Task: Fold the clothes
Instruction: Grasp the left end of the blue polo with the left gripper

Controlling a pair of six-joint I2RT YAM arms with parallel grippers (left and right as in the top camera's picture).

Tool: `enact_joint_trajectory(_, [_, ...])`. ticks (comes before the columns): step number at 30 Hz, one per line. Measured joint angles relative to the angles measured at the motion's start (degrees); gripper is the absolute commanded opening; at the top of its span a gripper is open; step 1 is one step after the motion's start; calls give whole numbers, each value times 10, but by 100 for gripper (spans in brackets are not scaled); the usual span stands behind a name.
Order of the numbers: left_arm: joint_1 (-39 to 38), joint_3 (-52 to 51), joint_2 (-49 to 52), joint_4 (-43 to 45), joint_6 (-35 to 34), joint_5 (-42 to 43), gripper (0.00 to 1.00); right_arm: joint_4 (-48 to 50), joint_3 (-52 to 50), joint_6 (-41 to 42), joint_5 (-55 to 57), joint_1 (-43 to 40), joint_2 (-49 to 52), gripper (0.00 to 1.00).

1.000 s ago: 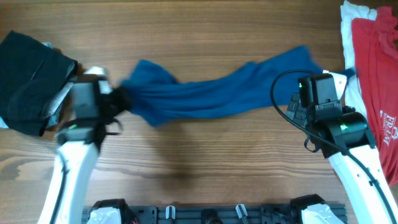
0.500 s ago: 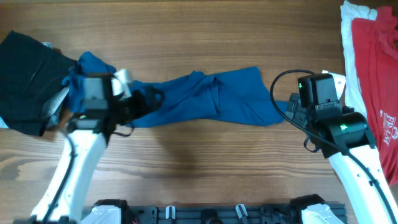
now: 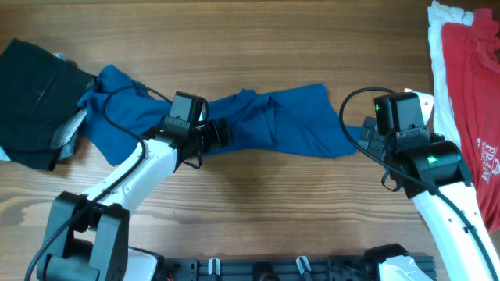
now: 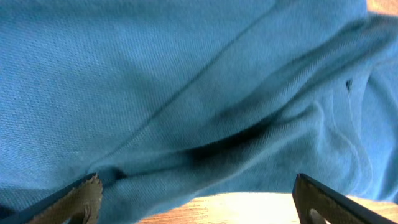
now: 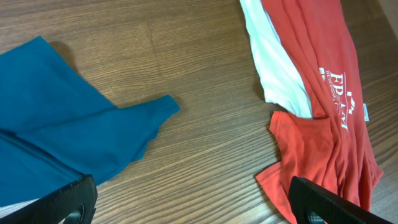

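In the overhead view, the blue shirt (image 3: 289, 117) lies as a rumpled band across the middle of the counter (image 3: 258, 39), its left end now against the dark cloth (image 3: 35, 94). A second ago the left gripper (image 3: 219, 133) was clamped on that left end. It has since let go and moved right to the middle of the band, where its fingers stand wide apart with nothing between them. The right gripper (image 3: 394, 117) has not moved. It hovers at the shirt's right end, beside the red tee (image 3: 473, 86) and the white garment (image 3: 439, 47). In the left wrist view, the left gripper (image 4: 199, 205) is fully spread just above creased blue shirt (image 4: 186, 81) and grips nothing. In the right wrist view, the right gripper (image 5: 193, 205) is equally spread and empty. The blue shirt (image 5: 62, 124) lies at left, the red tee (image 5: 323, 99) and white garment (image 5: 273, 68) at right. The shirt appears released for regrasping. It is not yet flat, so folding has likely not begun.
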Motion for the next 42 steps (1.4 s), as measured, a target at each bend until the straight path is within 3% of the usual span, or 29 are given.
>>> enact_joint_trajectory(7, [-20, 0, 4, 4, -3, -17, 81, 0, 0, 0, -7, 0, 0, 99])
enact_joint_trajectory(9, [-33, 0, 18, 4, -3, -19, 67, 0, 0, 0, -12, 0, 0, 99])
enact_joint_trajectory(11, [-37, 0, 28, 2, -3, -20, 65, -1, 0, 0, -12, 0, 0, 100])
enact_joint_trajectory(13, [-37, 0, 31, -1, -3, -21, 52, -3, 0, 0, -12, 0, 0, 100])
enact_joint_trajectory(14, [-37, 0, 31, -2, -4, -24, 57, -3, 0, 0, -13, 0, 0, 99])
enact_joint_trajectory(15, [-37, 0, 31, -5, -2, -27, 72, -3, 0, 0, -13, 0, 0, 100])
enact_joint_trajectory(16, [-37, 0, 31, -7, -2, -32, 67, -3, 0, 0, -13, 0, 0, 99])
enact_joint_trajectory(17, [-37, 0, 31, -9, -2, -41, 57, -3, 0, 0, -13, 0, 0, 100])
enact_joint_trajectory(19, [-37, 0, 31, -9, 0, -60, 62, -3, 0, 0, -13, 0, 0, 100])
enact_joint_trajectory(24, [-37, 0, 35, 6, -3, -76, 60, -3, 0, 0, -14, 0, 0, 99])
enact_joint_trajectory(27, [-37, 0, 51, 8, 0, -76, 33, -3, 0, 0, -14, 0, 0, 99])
enact_joint_trajectory(29, [-38, 0, 52, 2, -2, -73, 7, -3, 0, 0, -14, 0, 0, 100])
enact_joint_trajectory(30, [-42, 0, 53, -4, -1, -67, 4, -3, 0, 0, -14, 0, 0, 99])
enact_joint_trajectory(36, [-47, 0, 24, -85, 0, -26, 4, -3, 0, 0, -14, 0, 0, 99])
enact_joint_trajectory(39, [-47, 0, -61, -154, 4, -22, 4, -4, 0, 0, -14, 0, 0, 99])
enact_joint_trajectory(42, [-48, 1, -151, -318, -4, -63, 4, -5, 0, 0, -14, 0, 0, 100])
